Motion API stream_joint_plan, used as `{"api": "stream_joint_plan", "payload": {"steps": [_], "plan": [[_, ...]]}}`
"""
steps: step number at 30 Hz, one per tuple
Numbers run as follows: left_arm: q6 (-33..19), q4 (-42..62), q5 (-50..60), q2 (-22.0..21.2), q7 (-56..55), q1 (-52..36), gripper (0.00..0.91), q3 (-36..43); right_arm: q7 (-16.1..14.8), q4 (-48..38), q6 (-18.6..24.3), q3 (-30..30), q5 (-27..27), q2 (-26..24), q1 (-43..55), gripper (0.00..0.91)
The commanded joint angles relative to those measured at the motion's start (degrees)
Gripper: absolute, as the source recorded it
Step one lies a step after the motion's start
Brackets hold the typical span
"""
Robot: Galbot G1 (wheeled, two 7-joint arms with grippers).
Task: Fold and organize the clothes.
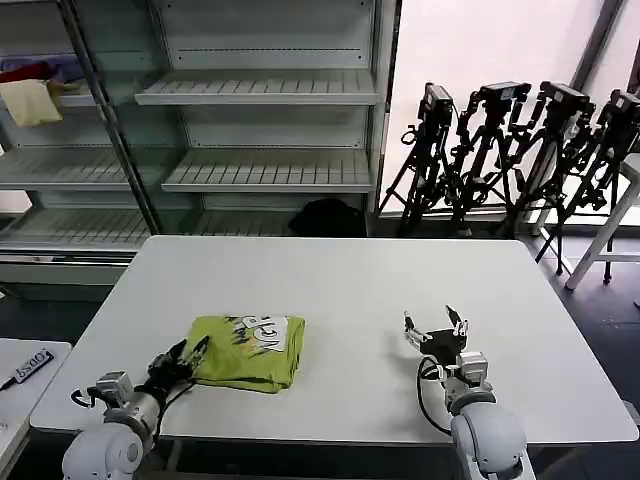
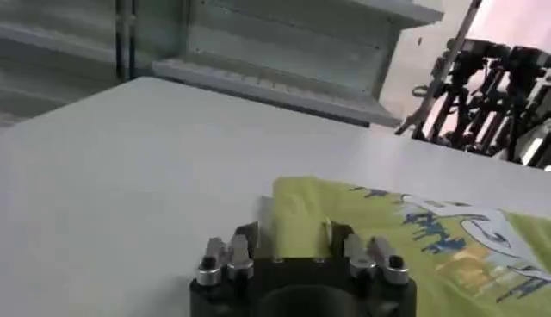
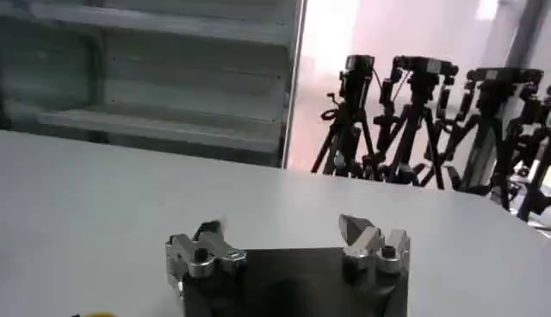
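Observation:
The clothes are one lime-green T-shirt [image 1: 246,350], folded into a small rectangle with its white print facing up, lying on the white table [image 1: 340,280] near the front left. My left gripper [image 1: 190,352] is low at the shirt's left edge and open. In the left wrist view the shirt [image 2: 413,233] has its near corner lying between the spread fingers of that gripper [image 2: 291,234]. My right gripper [image 1: 435,325] hovers open over bare table to the right of the shirt, and nothing is between its fingers [image 3: 279,230].
Metal shelves [image 1: 265,90] stand behind the table, with cream [image 1: 30,100] and red [image 1: 25,72] cloths on a left shelf. A black bundle [image 1: 325,215] lies past the far edge. Camera tripods [image 1: 520,150] crowd the back right. A small side table [image 1: 20,375] is at the left.

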Motion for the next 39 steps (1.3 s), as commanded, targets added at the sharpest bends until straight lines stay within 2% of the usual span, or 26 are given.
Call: {"api": "stream_joint_plan", "payload": {"steps": [1,6,13,20,26,30,35,39], "plan": [[-3.12,0.56,-0.59,-0.19,0.70,-0.07,0.000,0.09,0.09,-0.21,0.05,-0.07,-0.08,0.15,0.05,0.907],[-7.15,1.20,-1.32,0.02,2.07,0.09,0.000,-0.63,0.23,-0.48,0.14,-0.02,-0.08,0.21,0.01,0.907],[-5.84,0.64,-7.97,0.06,2.63,1.10,0.000,-1.21,0.54,-0.38,0.07,0.15,-0.06,0.24,0.08,0.907],[-7.00,1.19,-6.52,-0.09,3.72,1.54,0.000,-1.53,0.72,-0.25,0.10,0.39,-0.01,0.16,-0.16,0.907],[-10.45,2.32,-1.12,1.26,5.10,1.72,0.000,-3.53,0.85,-0.56,0.31,0.63,0.10,0.14,-0.43,0.907],[-12.89,5.04,1.53,5.24,6.79,1.23,0.000,-8.17,0.87,-0.70,0.38,0.82,0.38,0.00,-0.44,0.907],[-13.52,7.46,1.47,15.26,7.96,0.30,0.000,-16.39,0.80,-0.99,0.61,0.99,0.99,-0.35,-0.40,0.907],[-11.75,5.91,0.36,21.25,8.60,-1.57,0.000,-22.67,0.80,-1.02,0.70,0.79,1.03,-0.28,-0.21,0.907]]}}
